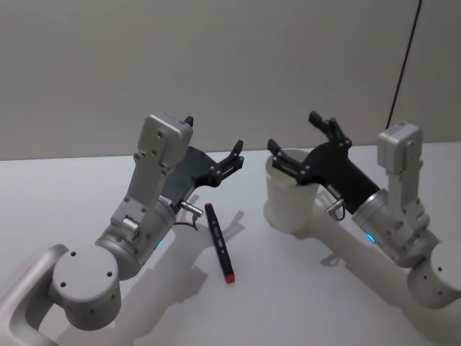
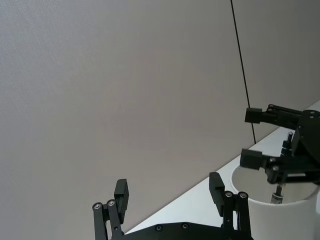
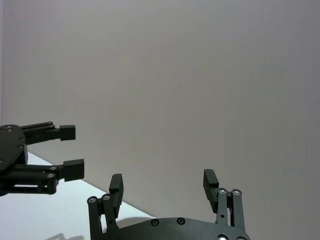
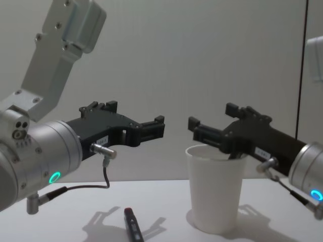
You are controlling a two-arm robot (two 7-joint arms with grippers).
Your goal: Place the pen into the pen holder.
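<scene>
The pen (image 1: 219,242) lies flat on the white table (image 1: 72,187), left of the pen holder (image 1: 290,202) and apart from it. We read its long axis as running far to near, red end nearest and angled slightly right. The left gripper (image 1: 212,138) hangs raised just beyond its far end, fingers spread wide, empty. The right gripper (image 1: 294,132), equally wide, hovers at the holder's rim.

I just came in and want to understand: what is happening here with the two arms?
Nothing is held yet. The pen lies flat on the table. The left end effector is open, raised in the air near it. The right end effector, also open, is close to the rim of the white paper cup, which stands upright to the pen's right.
</scene>
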